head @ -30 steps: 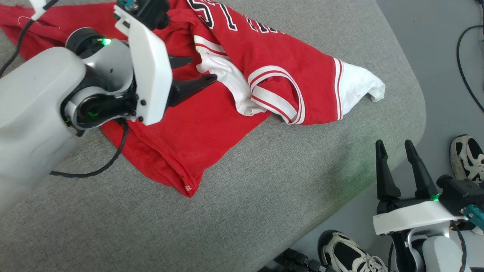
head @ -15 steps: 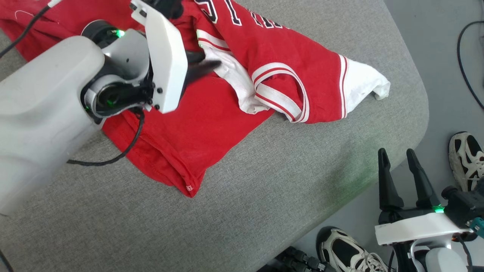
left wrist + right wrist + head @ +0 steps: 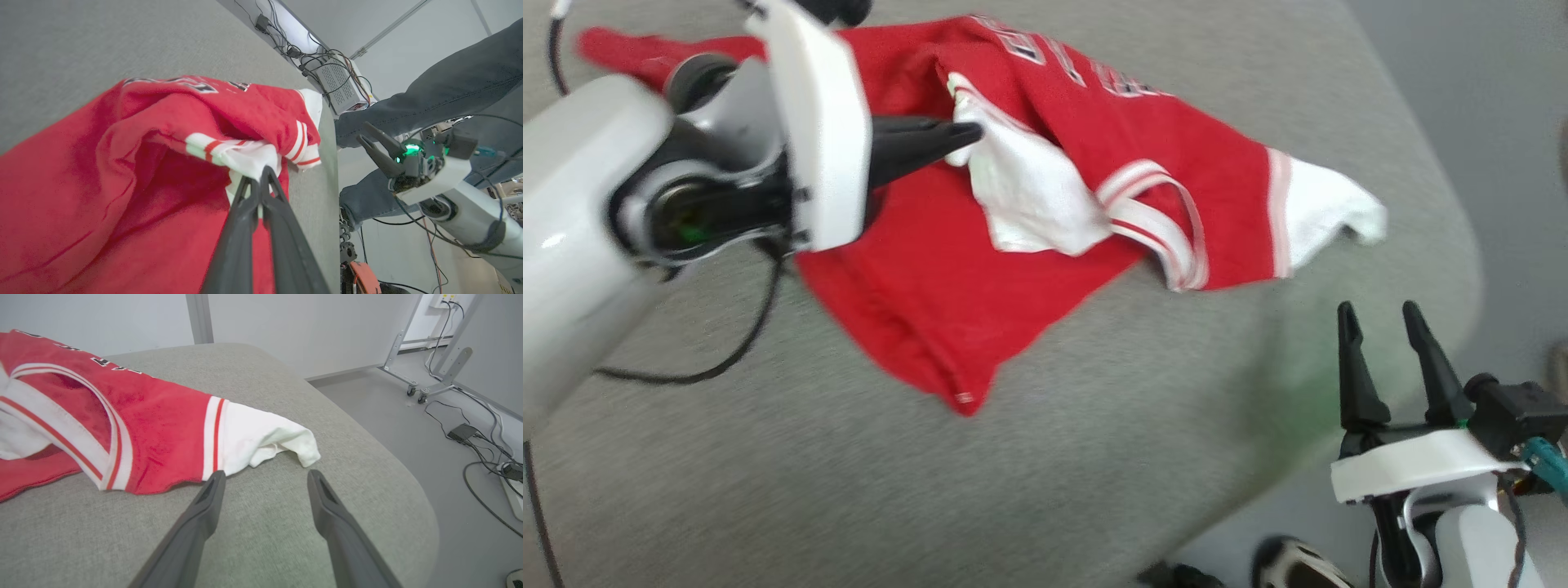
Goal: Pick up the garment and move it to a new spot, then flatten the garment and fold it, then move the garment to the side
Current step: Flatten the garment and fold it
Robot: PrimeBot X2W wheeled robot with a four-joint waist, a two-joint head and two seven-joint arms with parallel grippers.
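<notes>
Table: grey cloth top that takes up most of the head view, with a rounded corner at 3 o'clock.

Shirt: red, lying crumpled on the table in the upper half of the head view, from 11 o'clock across to 3 o'clock. The lettered face is up at 12 o'clock, but the letters are too blurred to read. The hem corner points to 6 o'clock.

Left arm: pale, comes in from 9 o'clock and lies over the shirt's left part.

Person's legs: dark trousers at 2 o'clock in the left wrist view, beyond the table edge.

Outer sleeve: white, stretched toward 3 o'clock and resting on the table near the rounded corner.

Inner sleeve: white, bunched at the shirt's middle, with the striped collar at its 4 o'clock.

Left gripper: its 2 fingers are pressed together on the upper end of the inner sleeve. In the left wrist view, white cloth is pinched at the tips, and the red fabric around it rises in a ridge.

Right gripper: at 5 o'clock, its fingers over the table's rounded corner. Its 2 fingers are spread with nothing between them. In the right wrist view they point toward the outer sleeve.

Shoe: on the floor at 5 o'clock, blurred.
</notes>
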